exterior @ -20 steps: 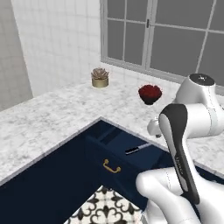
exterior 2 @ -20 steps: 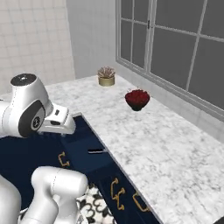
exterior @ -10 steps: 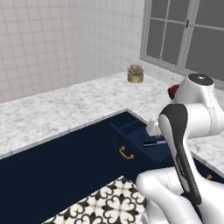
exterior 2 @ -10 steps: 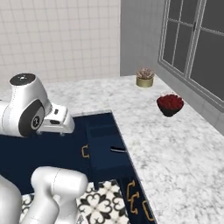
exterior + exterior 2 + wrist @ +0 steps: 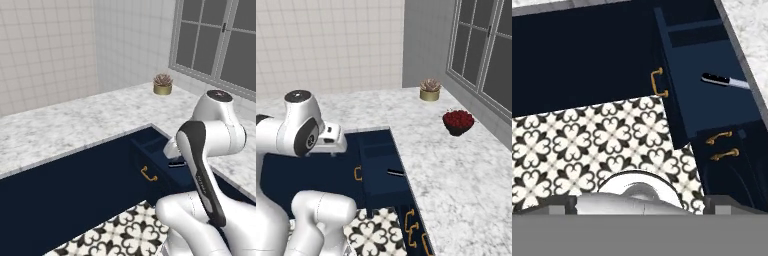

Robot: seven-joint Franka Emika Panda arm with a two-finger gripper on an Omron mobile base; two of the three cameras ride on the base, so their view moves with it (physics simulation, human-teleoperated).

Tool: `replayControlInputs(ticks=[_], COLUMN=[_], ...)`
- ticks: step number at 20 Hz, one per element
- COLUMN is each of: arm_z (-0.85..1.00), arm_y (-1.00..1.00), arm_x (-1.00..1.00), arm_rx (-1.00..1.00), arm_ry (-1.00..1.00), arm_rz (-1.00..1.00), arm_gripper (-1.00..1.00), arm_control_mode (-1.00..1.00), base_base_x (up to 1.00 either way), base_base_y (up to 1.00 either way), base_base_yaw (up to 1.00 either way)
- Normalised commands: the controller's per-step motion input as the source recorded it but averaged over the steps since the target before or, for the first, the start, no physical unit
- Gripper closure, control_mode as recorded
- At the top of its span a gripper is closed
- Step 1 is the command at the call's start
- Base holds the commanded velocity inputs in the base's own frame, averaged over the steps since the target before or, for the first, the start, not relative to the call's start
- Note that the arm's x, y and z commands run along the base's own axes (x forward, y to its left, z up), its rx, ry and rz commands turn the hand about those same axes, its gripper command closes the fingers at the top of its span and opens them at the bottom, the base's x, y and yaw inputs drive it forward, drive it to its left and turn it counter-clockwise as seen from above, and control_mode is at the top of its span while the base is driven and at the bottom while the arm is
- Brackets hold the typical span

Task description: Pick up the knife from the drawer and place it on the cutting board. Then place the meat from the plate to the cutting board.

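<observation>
— Where's the knife (image 5: 726,81)?

— Lying flat inside the open drawer (image 5: 712,105), in the big front section. In the hand view its black handle points toward the drawer front and the silver blade points toward the marble counter (image 5: 456,170). Nothing is touching it.

— And from the base cameras?

— The right base view shows it as a short dark and pale sliver on the drawer floor, near the counter edge. In the left base view the arm covers the right end of the drawer, and just a dark scrap shows beside it. I can't say for sure that's the knife.

— What's the gripper (image 5: 640,206) doing?

— Its jaws are spread as wide as they go, with nothing between them. The hand hangs out in front of the cabinets, looking down over the black-and-white patterned floor (image 5: 587,145). It's well apart from the knife and off to the side of the drawer.

— How far out is the drawer?

— Pulled well clear of the navy cabinet fronts. The brass handle (image 5: 658,82) on its face stands out plainly. Toward the back there's a divider with smaller sections behind it. Two more brass pulls (image 5: 722,146) sit on the cabinet fronts just beside the drawer.

— What's up on the counter?

— A small potted succulent (image 5: 430,90) in the corner by the window (image 5: 481,55). A dark bowl of red fruit (image 5: 458,121) sits further along, apart from the pot. Both are well away from the drawer.

— And the arm?

— It's folded, with the elbow high and the wrist tipped downward.
</observation>
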Motion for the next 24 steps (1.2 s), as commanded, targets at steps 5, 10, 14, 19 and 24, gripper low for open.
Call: replayControlInputs(ticks=[5, 10, 14, 19, 24], arm_z=[-0.96, -0.68, -0.55, -0.3, -0.08], arm_y=[-0.07, -0.09, 0.0, -0.01, -0.01], arm_x=[0.97, 0.97, 0.92, 0.71, 0.46], arm_rx=[0.0, 0.0, 0.0, 0.0, 0.0], arm_ry=[0.01, 0.0, 0.09, 0.19, 0.17], arm_rz=[0.08, 0.0, 0.0, 0.0, 0.0], arm_gripper=[-1.0, -1.0, -1.0, -1.0, -1.0], arm_control_mode=[-1.0, -1.0, -1.0, -1.0, -1.0], base_base_x=[0.0, 0.0, 0.0, 0.0, 0.0], base_base_y=[0.0, 0.0, 0.0, 0.0, 0.0], base_base_yaw=[0.0, 0.0, 0.0, 0.0, 0.0])
